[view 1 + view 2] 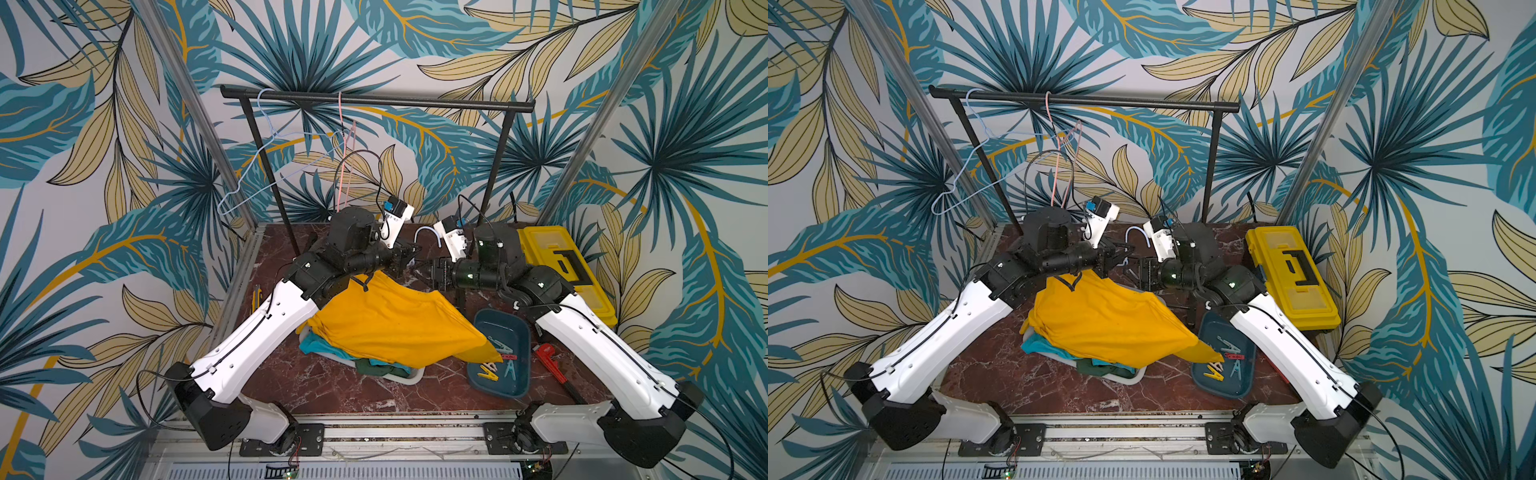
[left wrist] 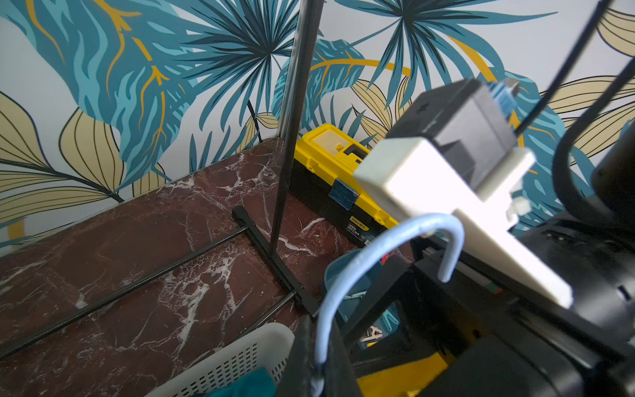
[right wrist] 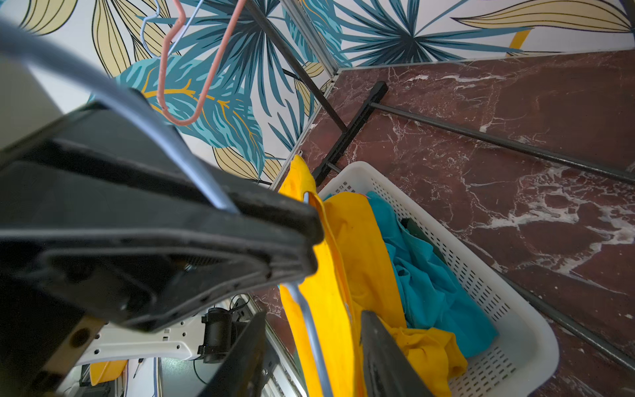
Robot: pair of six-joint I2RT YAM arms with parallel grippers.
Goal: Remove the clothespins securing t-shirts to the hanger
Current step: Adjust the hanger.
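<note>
Clothespins (image 1: 500,346) lie loose in the teal tray (image 1: 521,332) beside my right arm. My left gripper (image 3: 307,237) is clamped on the light blue hanger (image 2: 433,220) just below its hook. The yellow t-shirt (image 1: 395,320) hangs from it, draping onto the white basket (image 1: 415,376), where the turquoise t-shirt (image 1: 318,347) and the dark green t-shirt (image 1: 374,366) lie. My right gripper (image 3: 312,316) has its jaws apart, with the hanger wire and yellow shoulder between them. Behind, the black rail (image 1: 415,101) stands at the table's far edge, and a yellow toolbox (image 1: 540,245) sits just behind my right arm.
</note>
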